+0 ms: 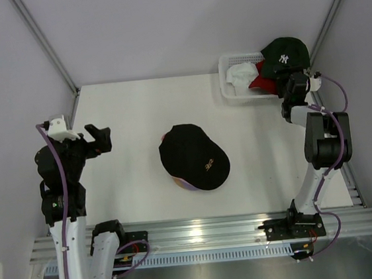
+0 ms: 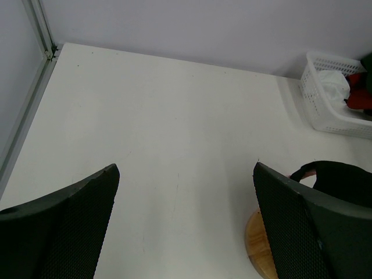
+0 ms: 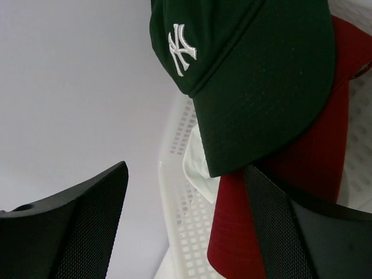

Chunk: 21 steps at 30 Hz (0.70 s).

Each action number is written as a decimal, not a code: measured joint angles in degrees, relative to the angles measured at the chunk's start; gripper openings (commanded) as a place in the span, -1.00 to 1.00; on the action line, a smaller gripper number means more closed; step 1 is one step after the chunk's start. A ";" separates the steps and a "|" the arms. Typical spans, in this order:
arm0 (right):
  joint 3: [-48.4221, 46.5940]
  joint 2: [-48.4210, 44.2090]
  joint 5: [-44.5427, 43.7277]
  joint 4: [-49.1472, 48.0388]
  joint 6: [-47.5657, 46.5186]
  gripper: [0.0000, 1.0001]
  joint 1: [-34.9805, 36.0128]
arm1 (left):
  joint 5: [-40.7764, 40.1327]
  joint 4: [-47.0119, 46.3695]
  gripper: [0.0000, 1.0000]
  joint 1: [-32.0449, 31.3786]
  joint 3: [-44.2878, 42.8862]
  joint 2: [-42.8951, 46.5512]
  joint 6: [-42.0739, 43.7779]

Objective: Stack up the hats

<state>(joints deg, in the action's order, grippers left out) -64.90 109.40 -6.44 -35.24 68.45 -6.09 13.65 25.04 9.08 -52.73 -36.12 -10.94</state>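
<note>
A black cap (image 1: 194, 156) with a small front logo tops a stack at the table's middle; a pink edge (image 1: 164, 138) and a purple edge (image 1: 186, 185) show under it. The dark green cap (image 1: 283, 54) with a white logo lies over the red cap (image 1: 264, 83), beside the white cap (image 1: 240, 75), in the basket. My right gripper (image 1: 293, 87) is open just by that basket; in its wrist view the gripper (image 3: 186, 174) straddles the basket rim below the green cap's (image 3: 256, 75) brim, with red (image 3: 314, 174) and white (image 3: 199, 165) beneath. My left gripper (image 1: 98, 139) is open and empty at the left.
The white mesh basket (image 1: 233, 91) stands at the back right, against the wall. In the left wrist view the gripper (image 2: 186, 168) hangs over bare table, with the round wooden stand (image 2: 261, 244) under the black cap (image 2: 340, 177) at the right. Metal frame posts run along both sides.
</note>
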 measured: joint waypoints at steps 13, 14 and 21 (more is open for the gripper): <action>-7.76 5.42 -3.98 4.55 2.95 0.59 0.72 | -1.92 0.17 0.99 1.31 0.00 -1.25 0.48; -7.78 5.51 -4.46 4.52 3.23 0.59 0.81 | -1.97 0.22 0.99 1.44 0.00 -1.31 0.48; -9.07 7.91 -6.45 2.36 6.64 0.61 1.79 | -2.05 0.48 0.99 2.03 0.00 -1.44 0.48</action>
<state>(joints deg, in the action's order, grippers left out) -73.97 117.32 -12.88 -32.88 75.09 -4.29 11.60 25.52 11.11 -52.73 -37.56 -10.46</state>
